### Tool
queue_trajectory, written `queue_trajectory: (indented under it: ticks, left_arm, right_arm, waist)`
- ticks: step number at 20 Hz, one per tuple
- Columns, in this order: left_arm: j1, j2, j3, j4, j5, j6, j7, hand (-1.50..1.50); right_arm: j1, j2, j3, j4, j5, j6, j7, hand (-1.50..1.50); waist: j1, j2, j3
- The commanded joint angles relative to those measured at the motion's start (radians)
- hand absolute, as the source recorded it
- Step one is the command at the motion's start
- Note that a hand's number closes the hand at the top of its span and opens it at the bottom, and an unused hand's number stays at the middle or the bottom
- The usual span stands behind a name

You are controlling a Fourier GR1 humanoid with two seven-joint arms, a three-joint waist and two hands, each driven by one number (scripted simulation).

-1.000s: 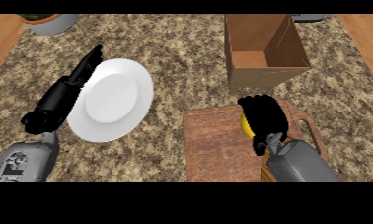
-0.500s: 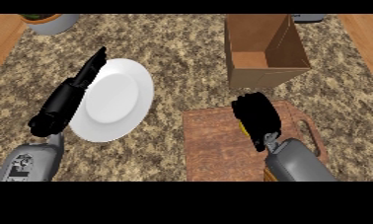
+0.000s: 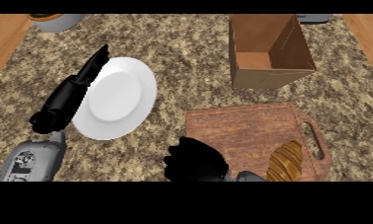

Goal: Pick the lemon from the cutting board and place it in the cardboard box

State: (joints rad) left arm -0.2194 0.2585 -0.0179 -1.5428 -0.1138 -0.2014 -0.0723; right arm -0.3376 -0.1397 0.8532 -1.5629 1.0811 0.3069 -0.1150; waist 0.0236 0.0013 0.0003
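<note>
My right hand (image 3: 193, 161) is low in the head view, at the near left corner of the wooden cutting board (image 3: 241, 129). Its fingers are curled into a ball. No lemon shows on the board or the counter, so it seems hidden inside that hand. The open cardboard box (image 3: 270, 50) stands at the back right, beyond the board, with nothing visible inside. At the left, my left hand (image 3: 69, 97) rests open with straight fingers along the edge of a white plate (image 3: 116, 97).
A loaf of bread (image 3: 285, 161) lies on the board's near right part, beside its handle slot. A grey pot (image 3: 58, 20) sits at the back left corner. Speckled counter lies between plate, board and box.
My right hand has pulled back from over the board's right part to its near left corner. The yellow bit seen by its fingers no longer shows. The left hand has stayed put.
</note>
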Motion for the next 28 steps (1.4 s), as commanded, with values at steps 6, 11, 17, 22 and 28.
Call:
queue_trajectory:
  ticks: [6,11,17,22,28]
  left_arm:
    - [-0.018,0.004,0.032,-0.005,0.003,0.005,0.038,0.0]
    - [0.003,-0.006,0.02,0.019,-0.012,-0.002,-0.001,0.0]
    - [0.002,-0.022,0.006,-0.035,-0.012,0.004,0.051,0.0]
    - [0.03,-0.016,0.007,0.019,-0.038,-0.002,-0.033,0.0]
    - [-0.049,-0.035,0.022,0.057,-0.049,0.016,-0.011,0.0]
  right_arm:
    - [0.0,-0.078,-0.035,-0.373,-0.036,-0.019,-0.149,1.5]
    - [0.015,-0.038,-0.255,-0.507,-0.185,0.081,-0.065,1.5]
    - [-0.016,0.128,-0.464,-0.488,-0.273,0.114,0.182,1.5]
    - [-0.247,0.138,-0.693,-0.315,-0.307,0.128,0.231,1.5]
    - [-0.412,0.054,-0.827,-0.021,-0.302,0.059,0.133,1.5]
  waist:
    - [-0.034,-0.005,0.0]
    - [-0.035,-0.002,-0.001]
    - [-0.028,-0.003,-0.001]
    - [-0.014,0.002,-0.001]
    - [-0.017,0.003,-0.001]
